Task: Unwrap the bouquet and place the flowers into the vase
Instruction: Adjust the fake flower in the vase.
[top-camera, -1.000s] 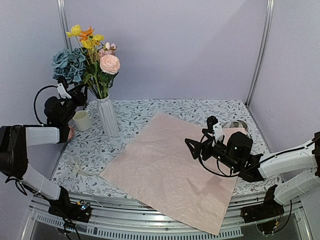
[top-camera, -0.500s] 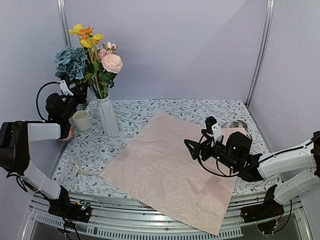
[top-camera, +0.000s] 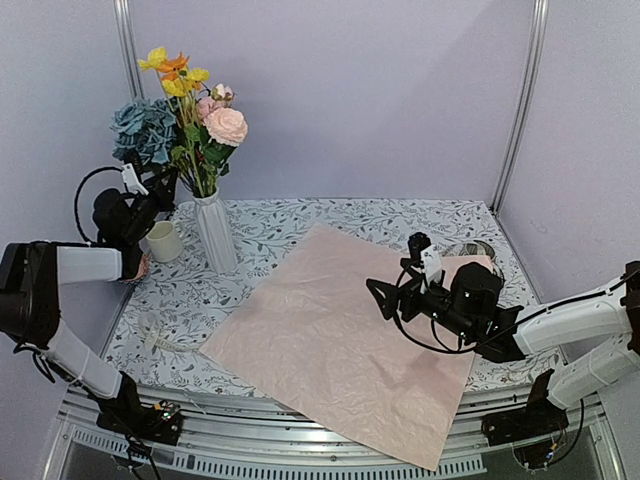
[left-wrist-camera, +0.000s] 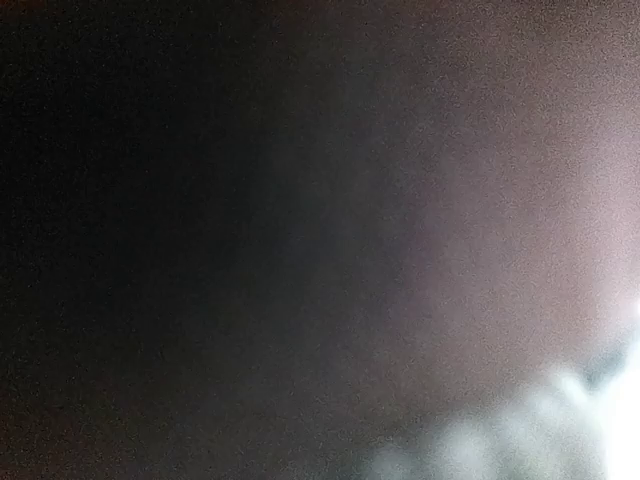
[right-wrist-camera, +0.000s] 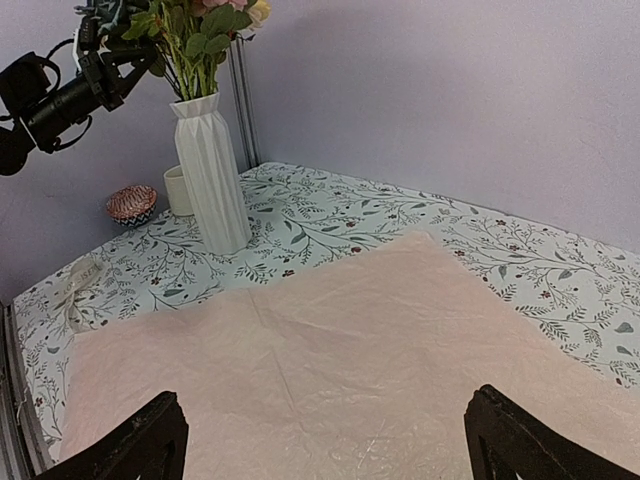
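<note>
1. The counter (top-camera: 300, 215) is covered in a white cloth printed with grey-green leafy sprigs. It reaches back to the walls, and an aluminium rail (top-camera: 300, 440) runs along its near edge.
2. Plain pale lilac walls (top-camera: 380, 100) close in the back and both sides, with a slim metal post (top-camera: 525, 100) standing at each back corner.
3. The wrapping paper (top-camera: 330, 340) – a large crinkled pale pink square – lies spread flat across the middle and right of the counter. One corner hangs over the near edge.
4. The vase (top-camera: 217, 233), white and ribbed, stands upright at the back left, just clear of the paper's left corner.
5. The flowers (top-camera: 190, 120) are in the vase with their stems down its neck. Yellow and orange blooms rise highest, pink roses sit to the right and a dusty blue cluster to the left.
6. A cream mug (top-camera: 164, 241) stands just left of the vase, and a small patterned bowl (right-wrist-camera: 131, 203) sits beyond it near the wall.
7. A pale ribbon (top-camera: 160, 338) lies on the cloth near the front left.
8. The left gripper (top-camera: 168, 183) is raised beside the stems above the vase rim with its jaws together. Its wrist view is a dark blur, so whether a stem is pinched cannot be told.
9. The right gripper (right-wrist-camera: 325, 398) hangs over the paper's right half – jaws spread wide, holding nothing.
</note>
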